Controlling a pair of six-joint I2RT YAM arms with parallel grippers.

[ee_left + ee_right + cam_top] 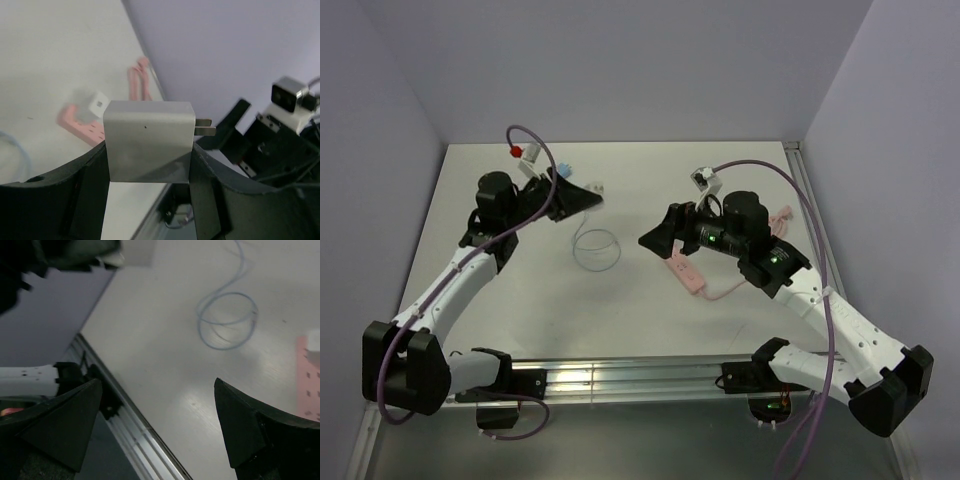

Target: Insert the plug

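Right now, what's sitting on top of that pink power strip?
A small white plug block sits on the pink power strip. The grey plug held in the left gripper covers the rest of the strip in this view, so anything else on it is hidden.

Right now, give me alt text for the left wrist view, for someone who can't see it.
A grey plug is clamped in the left gripper, its prongs pointing right. Behind it, a pink power strip lies on the white table.
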